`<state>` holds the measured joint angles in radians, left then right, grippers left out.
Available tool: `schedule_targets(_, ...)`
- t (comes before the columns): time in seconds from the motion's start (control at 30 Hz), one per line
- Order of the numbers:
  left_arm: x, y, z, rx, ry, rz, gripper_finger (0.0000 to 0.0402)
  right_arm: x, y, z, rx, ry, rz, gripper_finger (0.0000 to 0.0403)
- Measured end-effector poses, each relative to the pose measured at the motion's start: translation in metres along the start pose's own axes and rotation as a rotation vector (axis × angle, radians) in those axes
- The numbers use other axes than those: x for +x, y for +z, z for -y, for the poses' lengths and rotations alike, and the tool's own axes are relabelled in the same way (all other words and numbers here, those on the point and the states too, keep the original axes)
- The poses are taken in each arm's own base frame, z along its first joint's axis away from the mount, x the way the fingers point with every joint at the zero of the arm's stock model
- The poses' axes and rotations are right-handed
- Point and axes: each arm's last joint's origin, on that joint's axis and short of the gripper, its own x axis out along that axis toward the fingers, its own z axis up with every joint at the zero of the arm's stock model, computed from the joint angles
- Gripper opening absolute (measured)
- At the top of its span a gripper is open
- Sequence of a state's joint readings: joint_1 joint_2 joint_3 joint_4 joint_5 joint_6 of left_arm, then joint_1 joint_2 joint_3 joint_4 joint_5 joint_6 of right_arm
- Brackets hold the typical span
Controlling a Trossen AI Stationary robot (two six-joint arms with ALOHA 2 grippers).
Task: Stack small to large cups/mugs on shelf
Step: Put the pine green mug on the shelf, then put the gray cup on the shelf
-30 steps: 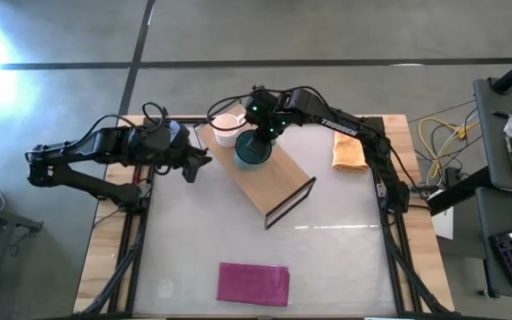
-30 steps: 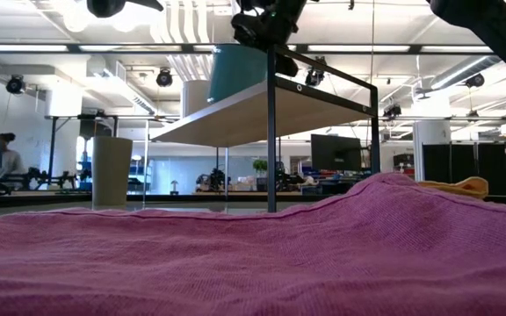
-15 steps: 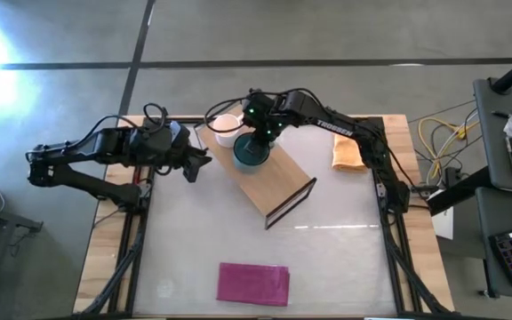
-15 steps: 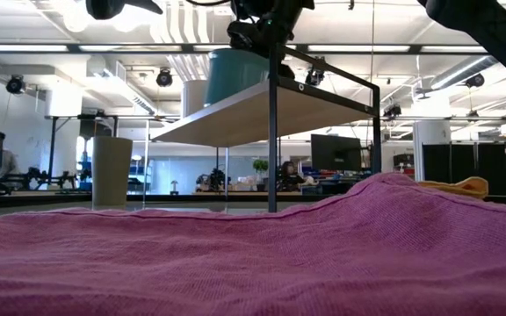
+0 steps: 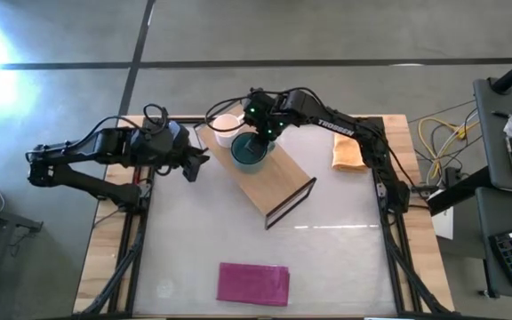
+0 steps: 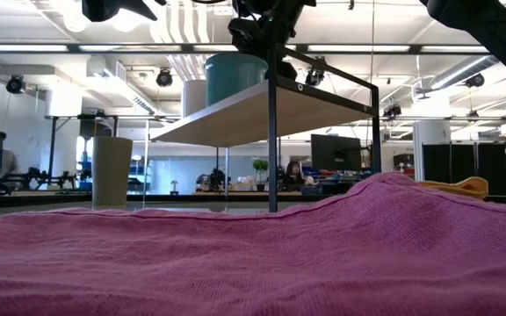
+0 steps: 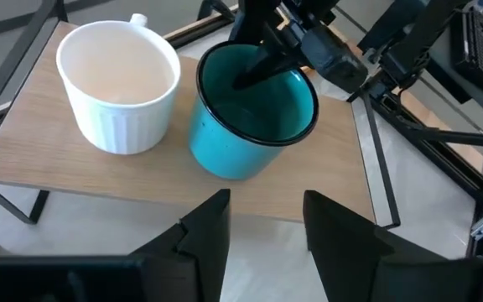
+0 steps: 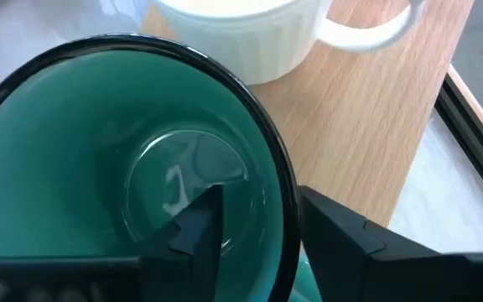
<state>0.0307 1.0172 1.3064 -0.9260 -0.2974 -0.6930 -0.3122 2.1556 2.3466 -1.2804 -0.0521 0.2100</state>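
The teal mug (image 7: 254, 113) stands upright on its base at the far left end of the shelf (image 5: 278, 182), close beside the white mug (image 7: 122, 84). My right gripper (image 8: 258, 205) has just set the teal mug down and is opening to let go of it, with one finger inside it and one outside its rim. My left gripper (image 7: 267, 226) hovers open just left of the shelf, facing both mugs and holding nothing. The olive cup (image 6: 112, 171) stands on the table; the high view does not show it. My right gripper stands astride the teal mug's rim (image 8: 285, 197) on the side away from the white mug, pointing down. One finger (image 8: 195, 222) is in the hollow and the other (image 8: 338, 239) is outside the wall. Whether either finger touches the wall, I cannot tell.
A magenta cloth (image 5: 253, 283) lies flat near the table's front edge, filling the low view's foreground. An orange cloth (image 5: 348, 153) lies at the far right. Bare table stretches between the shelf and the magenta cloth.
My right gripper has come down with the teal mug. A second ago the mug hung tilted above the board; now it stands upright with its base on the shelf, beside the white mug.
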Motion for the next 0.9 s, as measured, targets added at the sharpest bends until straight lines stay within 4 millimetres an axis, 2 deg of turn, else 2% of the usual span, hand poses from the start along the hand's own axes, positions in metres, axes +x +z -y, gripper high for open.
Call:
schedule_targets(0.23,-0.001,0.0,-0.002,0.055,0.033,0.017,0.0137,-0.023,0.0,-0.001,0.013,-0.007,0.066,0.0169)
schedule_targets(0.47,0.0,-0.001,-0.002,0.082,0.043,0.019,0.0137,-0.051,-0.003,0.0,0.021,-0.055,0.134,0.0173)
schedule_targets(0.67,0.006,-0.001,-0.002,0.109,0.085,0.025,0.0137,-0.05,-0.002,0.001,0.068,-0.076,0.152,0.0171)
schedule_targets(0.9,0.035,-0.012,-0.008,0.119,0.167,-0.043,0.0137,-0.047,0.005,0.004,0.111,-0.153,0.218,0.0141)
